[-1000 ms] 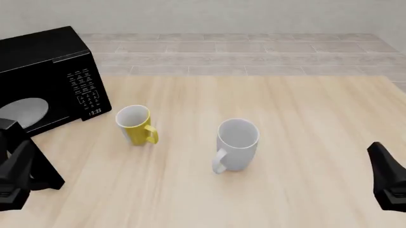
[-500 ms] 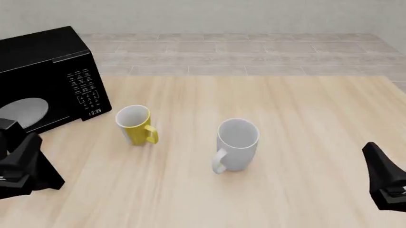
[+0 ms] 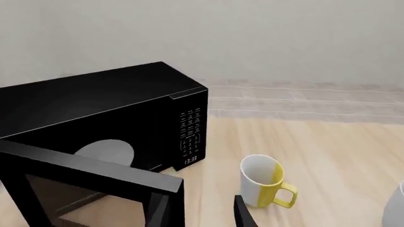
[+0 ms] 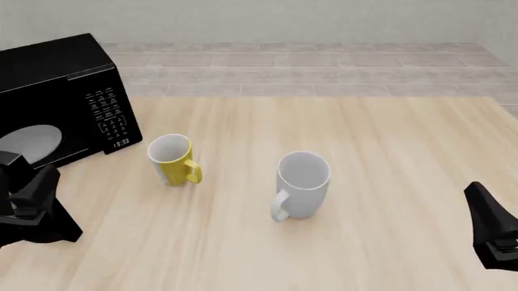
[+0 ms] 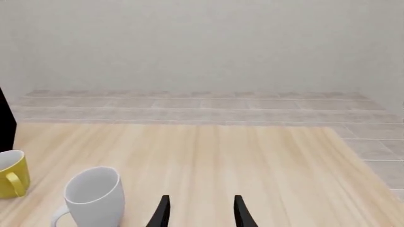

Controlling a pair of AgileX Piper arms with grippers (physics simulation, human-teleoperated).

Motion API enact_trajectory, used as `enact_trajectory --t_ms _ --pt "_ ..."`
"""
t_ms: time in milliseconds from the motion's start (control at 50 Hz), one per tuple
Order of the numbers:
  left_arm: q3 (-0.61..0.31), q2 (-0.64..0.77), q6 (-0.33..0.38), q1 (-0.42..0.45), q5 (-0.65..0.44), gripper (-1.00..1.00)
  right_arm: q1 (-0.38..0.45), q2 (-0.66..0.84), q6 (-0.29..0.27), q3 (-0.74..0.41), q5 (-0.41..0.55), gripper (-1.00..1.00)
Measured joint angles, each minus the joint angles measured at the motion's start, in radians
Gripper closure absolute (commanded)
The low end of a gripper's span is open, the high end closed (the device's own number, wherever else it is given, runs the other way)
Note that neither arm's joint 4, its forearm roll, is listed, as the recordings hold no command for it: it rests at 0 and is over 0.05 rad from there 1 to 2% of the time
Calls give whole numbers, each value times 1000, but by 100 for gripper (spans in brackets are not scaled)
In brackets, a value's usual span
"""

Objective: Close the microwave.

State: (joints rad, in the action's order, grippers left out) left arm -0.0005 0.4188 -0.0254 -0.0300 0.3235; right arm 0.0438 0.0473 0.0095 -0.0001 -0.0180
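The microwave point(image 4: 65, 79) is a glossy black box at the table's far left, keypad panel point(image 4: 109, 118) facing me, its white turntable point(image 4: 33, 142) showing inside. Its dark-glass door point(image 3: 82, 177) stands swung out toward me; in the front view only the door's free edge point(image 4: 58, 230) shows at the lower left. My left gripper point(image 4: 34, 188) hovers open right by that door edge, with one finger point(image 3: 158, 213) close beside the door. My right gripper point(image 4: 492, 233) is open and empty, low at the right, far from the microwave.
A yellow mug point(image 4: 171, 159) stands just right of the microwave, handle toward the right. A larger white mug point(image 4: 301, 185) stands mid-table. The table's far edge meets a tiled floor and a pale wall.
My left gripper has risen and moved forward along the open door's edge toward the microwave. The right gripper has barely shifted. Door and mugs have not moved.
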Motion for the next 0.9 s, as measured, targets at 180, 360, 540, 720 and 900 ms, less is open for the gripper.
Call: enact_trajectory --t_ms 180,360,540,720,900 --pt "0 84 -15 -21 65 -100 1 -5 5 0 1 -100" --pt "-5 206 -53 -30 163 -100 4 -22 7 0 11 -100" --pt "-12 307 -89 -44 264 -100 5 -33 6 0 16 -100" --pt "-22 437 -119 -59 393 -100 6 -40 6 0 19 -100" --pt "-28 517 -140 -63 474 -100 8 -43 8 0 23 -100"
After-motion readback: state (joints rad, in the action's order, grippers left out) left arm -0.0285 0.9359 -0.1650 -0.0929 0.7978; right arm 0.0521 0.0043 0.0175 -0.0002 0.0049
